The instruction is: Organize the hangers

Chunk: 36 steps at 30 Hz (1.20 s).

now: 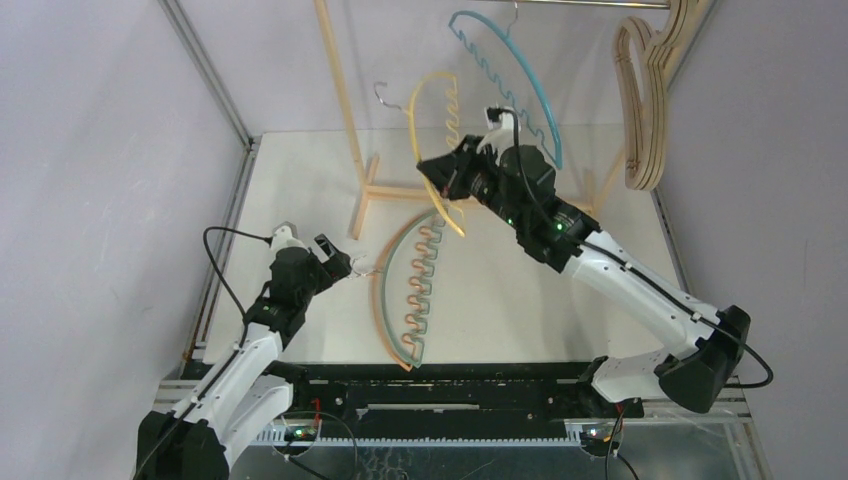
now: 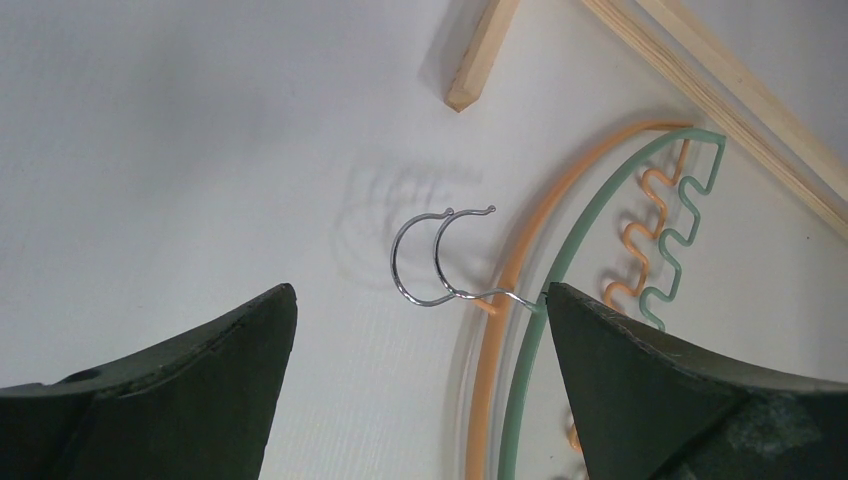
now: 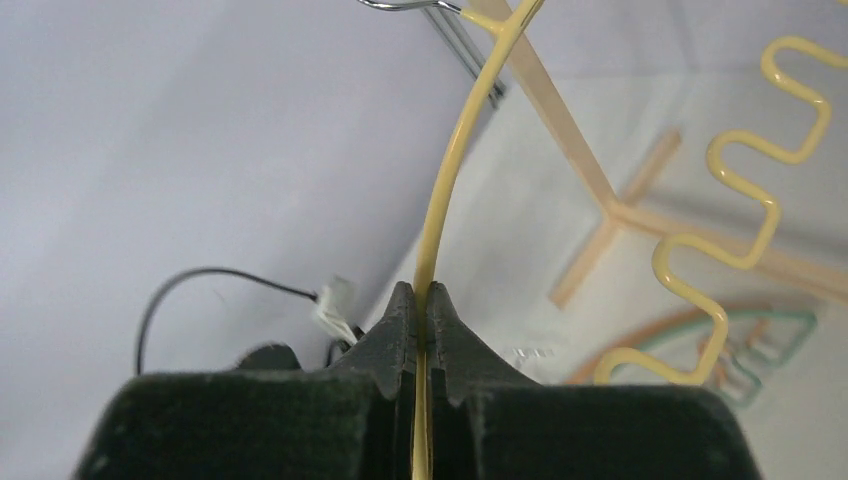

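Note:
My right gripper (image 1: 432,168) (image 3: 422,292) is shut on the thin arc of the yellow hanger (image 1: 418,110) (image 3: 456,165) and holds it in the air in front of the rack, metal hook up. The orange hanger (image 1: 382,290) (image 2: 520,255) and the green hanger (image 1: 415,350) (image 2: 590,205) lie stacked on the table. Their two metal hooks (image 2: 430,265) lie side by side. My left gripper (image 1: 345,265) (image 2: 420,300) hangs open just above those hooks, touching nothing. A teal hanger (image 1: 510,70) hangs from the rack's bar. Several pale wooden hangers (image 1: 645,90) hang at the bar's right end.
The pale wooden A-frame rack (image 1: 350,110) (image 2: 700,80) (image 3: 580,150) stands at the back of the white table, its foot close to the lying hangers. Metal frame posts (image 1: 205,70) and grey walls bound the table on both sides.

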{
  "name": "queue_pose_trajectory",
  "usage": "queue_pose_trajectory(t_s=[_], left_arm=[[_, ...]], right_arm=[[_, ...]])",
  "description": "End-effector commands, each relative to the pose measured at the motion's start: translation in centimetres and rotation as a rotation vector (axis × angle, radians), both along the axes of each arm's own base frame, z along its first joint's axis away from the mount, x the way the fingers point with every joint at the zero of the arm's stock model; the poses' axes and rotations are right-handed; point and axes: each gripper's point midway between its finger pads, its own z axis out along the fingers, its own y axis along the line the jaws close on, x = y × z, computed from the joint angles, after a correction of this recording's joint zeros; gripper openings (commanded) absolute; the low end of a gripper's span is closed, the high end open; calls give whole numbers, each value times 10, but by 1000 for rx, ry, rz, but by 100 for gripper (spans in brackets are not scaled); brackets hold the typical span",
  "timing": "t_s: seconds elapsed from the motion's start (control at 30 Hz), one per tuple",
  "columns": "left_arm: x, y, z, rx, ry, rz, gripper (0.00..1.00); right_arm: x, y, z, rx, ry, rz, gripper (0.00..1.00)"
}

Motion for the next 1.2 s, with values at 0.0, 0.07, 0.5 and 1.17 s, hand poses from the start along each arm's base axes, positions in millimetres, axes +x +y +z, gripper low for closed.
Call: queue_pose_trajectory(t_s=[0.0, 0.07, 0.5, 1.17], left_arm=[[7, -2, 12, -21, -38, -1, 99], [7, -3, 12, -23, -36, -5, 100], [9, -2, 11, -8, -34, -8, 100], [12, -4, -2, -5, -2, -15, 99]], right_arm=[[5, 7, 103, 177, -217, 28, 0], [11, 9, 123, 196, -256, 21, 0], [80, 1, 143, 278, -273, -124, 0], [71, -6, 153, 296, -327, -119, 0]])
